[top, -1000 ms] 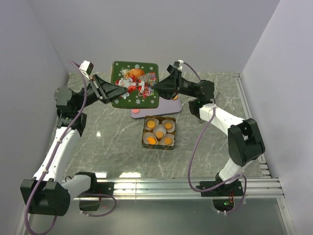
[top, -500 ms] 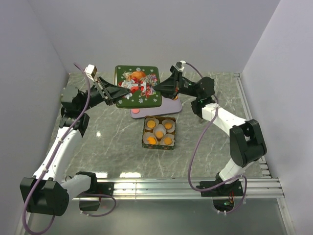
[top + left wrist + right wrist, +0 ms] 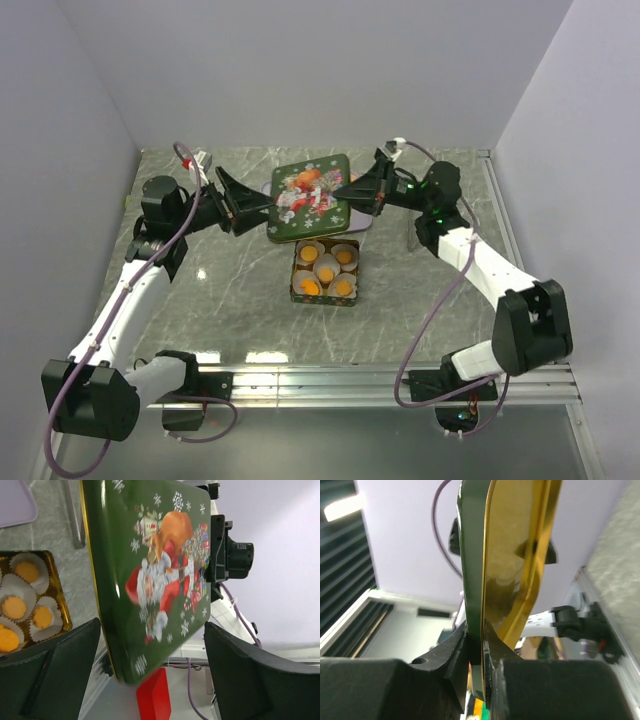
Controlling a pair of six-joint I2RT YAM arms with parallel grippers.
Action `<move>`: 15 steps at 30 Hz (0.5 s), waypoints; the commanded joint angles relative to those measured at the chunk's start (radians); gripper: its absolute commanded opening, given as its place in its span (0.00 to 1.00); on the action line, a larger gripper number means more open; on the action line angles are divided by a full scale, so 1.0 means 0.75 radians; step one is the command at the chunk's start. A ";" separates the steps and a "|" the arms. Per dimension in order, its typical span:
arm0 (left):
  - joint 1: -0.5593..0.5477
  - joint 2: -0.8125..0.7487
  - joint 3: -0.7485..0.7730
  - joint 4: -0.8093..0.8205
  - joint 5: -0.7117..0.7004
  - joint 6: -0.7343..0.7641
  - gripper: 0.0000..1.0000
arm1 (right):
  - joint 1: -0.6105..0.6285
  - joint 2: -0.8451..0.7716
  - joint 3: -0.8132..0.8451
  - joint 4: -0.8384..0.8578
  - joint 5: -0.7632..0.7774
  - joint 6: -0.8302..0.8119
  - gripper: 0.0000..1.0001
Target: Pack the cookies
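Several orange round cookies lie in white paper cups inside a gold-lined tin at mid-table; they also show in the left wrist view in the tin. A green Christmas lid hangs tilted above the tin's far edge. My right gripper is shut on the lid's right rim, its jaws pinching the green and gold edge. My left gripper stands open at the lid's left edge. In its wrist view the lid floats between the spread fingers, touching neither.
A lavender tray lies on the table behind the tin, partly under the lid, and shows as a corner in the left wrist view. A red block sits below the lid there. A metal rail runs along the near edge.
The lid has travelled right and forward to above the tin's far edge and tilted. My left gripper has let go of it and opened; the right gripper still holds it.
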 commanded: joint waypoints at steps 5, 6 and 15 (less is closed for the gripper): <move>-0.001 0.027 -0.043 -0.171 -0.073 0.210 0.91 | -0.131 -0.213 -0.107 -0.493 0.010 -0.403 0.00; 0.001 0.037 -0.057 -0.186 -0.097 0.224 0.91 | -0.139 -0.240 -0.129 -0.534 0.024 -0.467 0.00; -0.009 0.172 -0.115 -0.263 -0.232 0.370 0.87 | -0.139 -0.295 -0.293 -0.708 0.096 -0.637 0.00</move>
